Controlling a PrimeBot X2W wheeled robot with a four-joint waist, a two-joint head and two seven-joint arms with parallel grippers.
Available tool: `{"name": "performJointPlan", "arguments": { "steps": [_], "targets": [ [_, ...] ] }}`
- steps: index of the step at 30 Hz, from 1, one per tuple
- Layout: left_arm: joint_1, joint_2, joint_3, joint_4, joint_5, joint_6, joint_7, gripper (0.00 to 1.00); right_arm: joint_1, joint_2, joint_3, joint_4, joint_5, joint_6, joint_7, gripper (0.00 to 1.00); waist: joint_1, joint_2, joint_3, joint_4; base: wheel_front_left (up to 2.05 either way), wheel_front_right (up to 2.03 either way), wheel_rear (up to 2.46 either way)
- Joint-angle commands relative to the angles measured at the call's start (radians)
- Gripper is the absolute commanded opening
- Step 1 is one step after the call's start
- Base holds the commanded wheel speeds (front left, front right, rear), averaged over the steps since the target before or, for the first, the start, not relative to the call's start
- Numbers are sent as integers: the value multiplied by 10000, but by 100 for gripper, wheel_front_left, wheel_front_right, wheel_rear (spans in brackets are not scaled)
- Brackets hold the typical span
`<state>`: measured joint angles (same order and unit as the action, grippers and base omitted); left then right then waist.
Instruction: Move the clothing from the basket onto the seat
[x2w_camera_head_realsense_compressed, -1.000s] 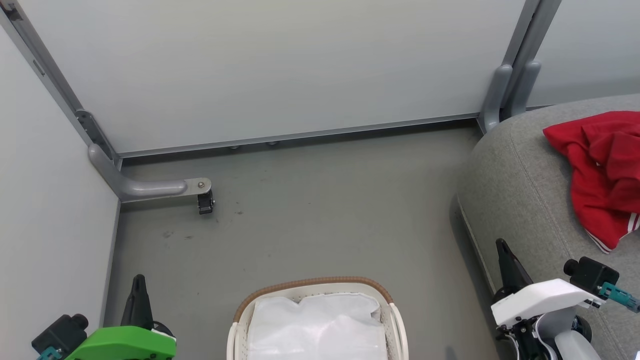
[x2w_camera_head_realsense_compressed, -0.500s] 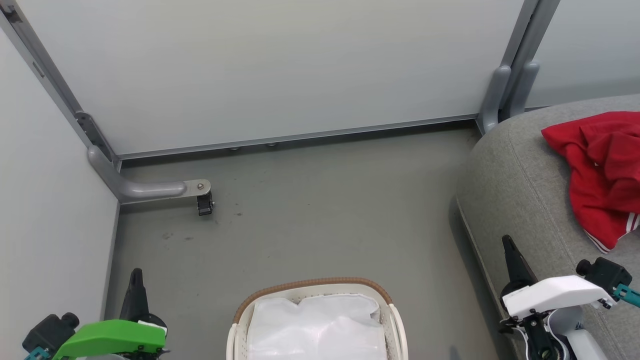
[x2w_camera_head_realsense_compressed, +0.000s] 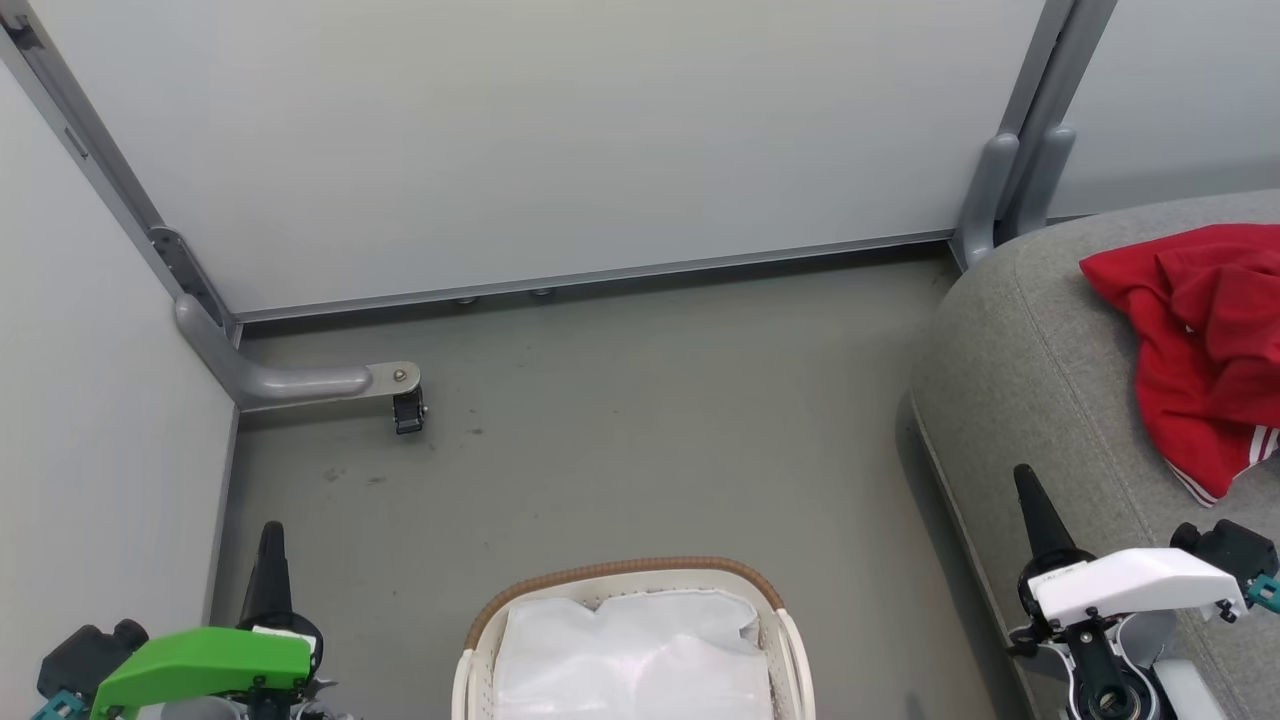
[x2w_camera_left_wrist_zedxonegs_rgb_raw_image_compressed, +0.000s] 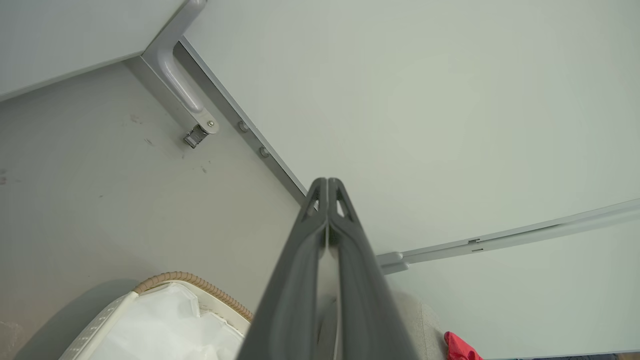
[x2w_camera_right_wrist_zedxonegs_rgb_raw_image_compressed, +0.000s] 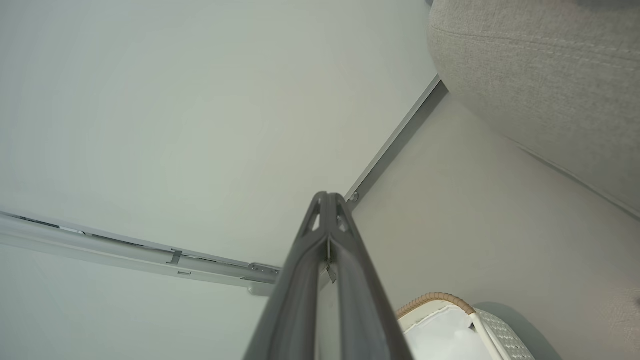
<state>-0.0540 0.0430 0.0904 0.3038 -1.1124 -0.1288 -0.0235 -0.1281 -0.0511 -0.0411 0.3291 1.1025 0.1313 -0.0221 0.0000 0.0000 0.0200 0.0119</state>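
now the clothing (x2w_camera_head_realsense_compressed: 1200, 340) lies crumpled on the seat (x2w_camera_head_realsense_compressed: 1040, 380), well apart from the basket (x2w_camera_head_realsense_compressed: 630, 572), whose visible part holds a white liner (x2w_camera_head_realsense_compressed: 630, 650) and no red, so the move looks done. the left gripper (x2w_camera_head_realsense_compressed: 271, 540) and right gripper (x2w_camera_head_realsense_compressed: 1028, 485) both have fingers pressed together on nothing, raised at either side of the basket, probably parked because no garment is left to lift.

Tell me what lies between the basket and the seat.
Bare grey floor separates the basket from the seat, with nothing lying there; the head view shows it.
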Motion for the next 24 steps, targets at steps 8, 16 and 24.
{"name": "performJointPlan", "arguments": {
  "steps": [8,16,24],
  "targets": [
    [-340,78,64,-189,-933,-19,255,0,74,-31,-164,-260,960,-5,250,0,0,0,-22,-16,0,0,0],
    [-378,84,100,-273,-1651,-22,461,0,95,-28,-272,-371,1693,-6,458,0,0,0,-43,-30,0,0,0],
    [-441,88,134,-335,-2313,-24,653,0,124,-24,-366,-478,2369,-6,641,0,0,0,-64,-45,0,0,0]
  ]
}}
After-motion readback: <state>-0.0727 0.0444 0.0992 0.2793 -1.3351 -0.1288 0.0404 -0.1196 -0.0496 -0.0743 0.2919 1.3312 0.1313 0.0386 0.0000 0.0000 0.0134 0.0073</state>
